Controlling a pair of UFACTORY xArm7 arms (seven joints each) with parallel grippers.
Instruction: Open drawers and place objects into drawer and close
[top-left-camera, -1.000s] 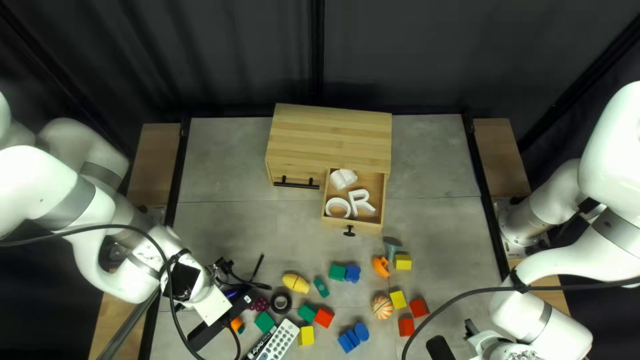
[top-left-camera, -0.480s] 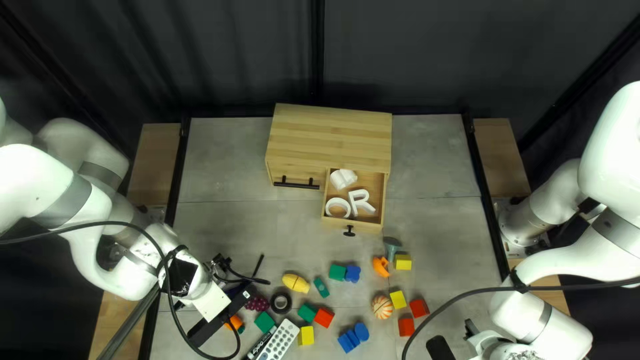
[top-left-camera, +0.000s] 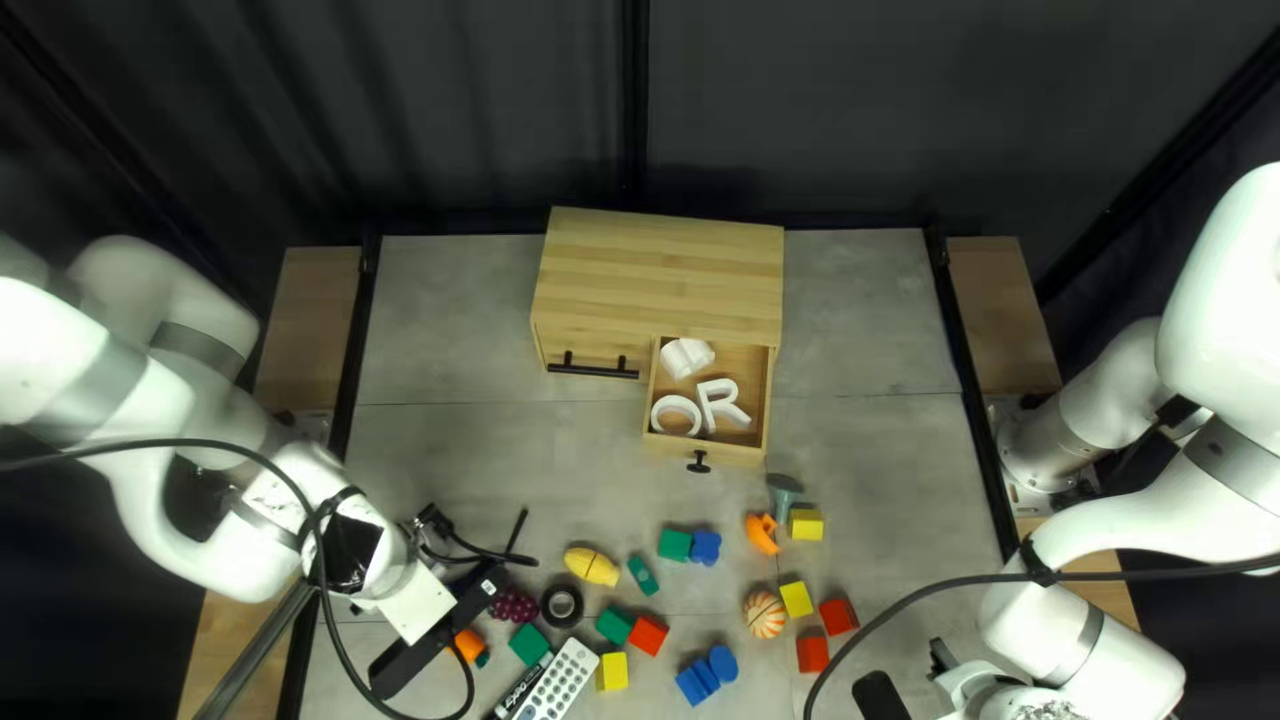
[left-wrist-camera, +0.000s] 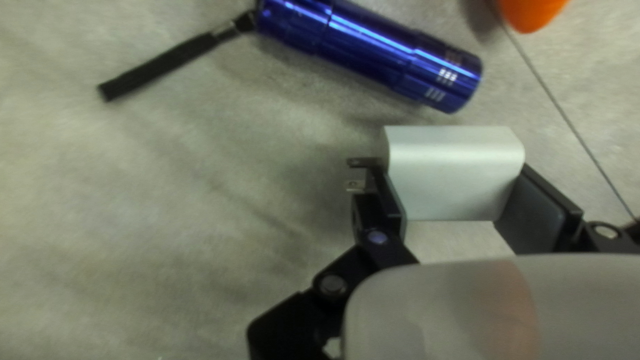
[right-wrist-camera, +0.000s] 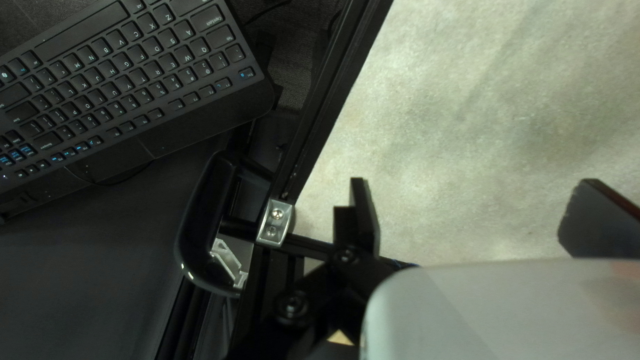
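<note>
The wooden cabinet stands at the back in the top left view. Its right drawer is pulled out, holding a white letter R, a ring-shaped O and another white piece. My left gripper is low at the front left, fingertips hidden there. In the left wrist view, the gripper is shut on a silvery-white block, with a blue flashlight lying ahead. My right gripper is at the front right; in its wrist view, the gripper is open, nothing between its fingers.
Coloured blocks, including a red one, a yellow lemon-like toy, a striped ball, a black tape roll and a remote lie at the front. A keyboard is beyond the table edge in the right wrist view.
My left arm has shifted slightly toward the left of the top left view, its cable moving along. The right arm, the drawer and the table objects look unmoved.
</note>
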